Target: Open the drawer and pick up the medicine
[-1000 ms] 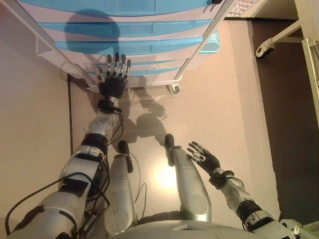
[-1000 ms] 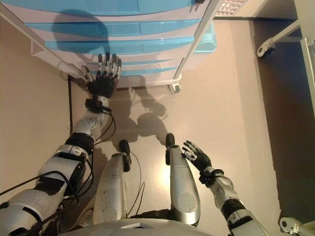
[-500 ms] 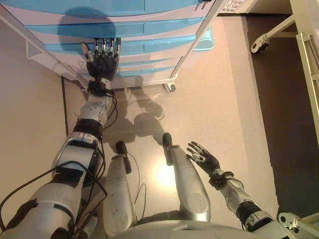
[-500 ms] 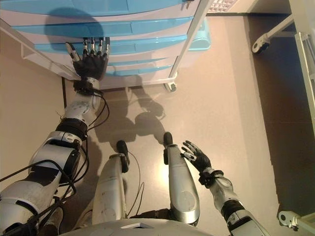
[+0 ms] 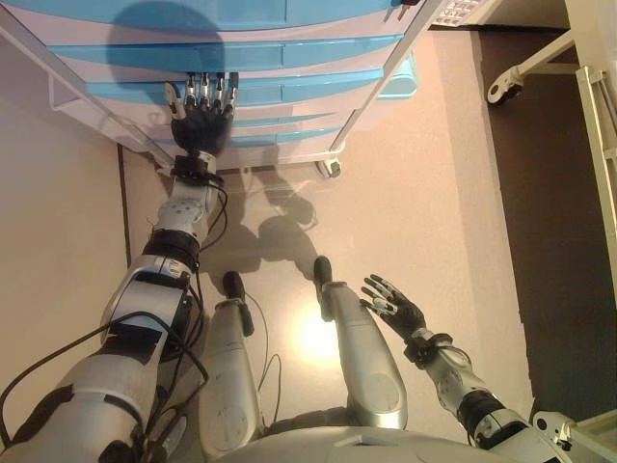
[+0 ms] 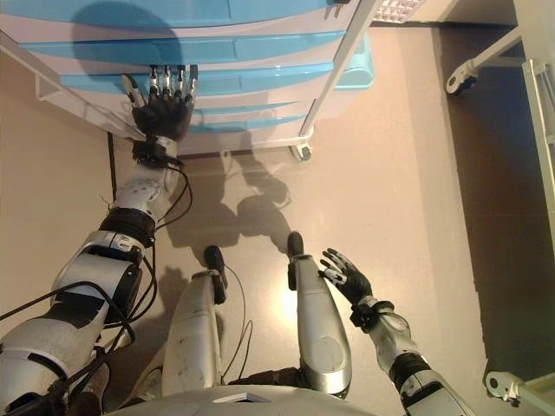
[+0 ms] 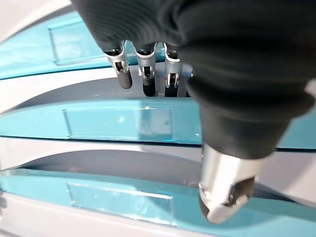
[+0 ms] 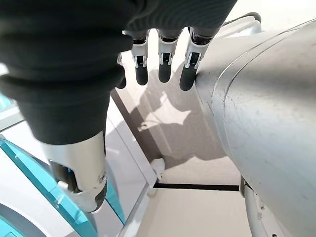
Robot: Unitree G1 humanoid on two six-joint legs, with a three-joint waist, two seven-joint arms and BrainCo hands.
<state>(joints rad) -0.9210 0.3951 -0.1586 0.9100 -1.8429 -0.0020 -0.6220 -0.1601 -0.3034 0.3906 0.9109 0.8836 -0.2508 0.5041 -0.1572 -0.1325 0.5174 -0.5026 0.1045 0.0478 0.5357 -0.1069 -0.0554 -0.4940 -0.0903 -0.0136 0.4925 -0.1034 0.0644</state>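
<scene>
A white drawer cabinet (image 5: 376, 87) with several blue drawer fronts (image 5: 289, 89) stands ahead of me on castors. All drawers are shut and no medicine shows. My left hand (image 5: 201, 116) is stretched out, fingers straight, with its fingertips (image 7: 144, 85) at the gap above a blue drawer front (image 7: 118, 123) near the cabinet's left side. My right hand (image 5: 393, 307) hangs low on the right, fingers relaxed and empty, away from the cabinet.
The cabinet's castor (image 5: 333, 168) stands on the beige floor. A dark floor strip (image 5: 559, 193) runs along the right, with a white frame on a castor (image 5: 501, 89) and a white rail (image 5: 600, 125). A dark seam (image 5: 123, 207) crosses the floor at left.
My left hand has risen from the lowest drawers to a higher drawer front, mostly between one second and half a second ago. The camera shifted a little. The right hand has not moved.
</scene>
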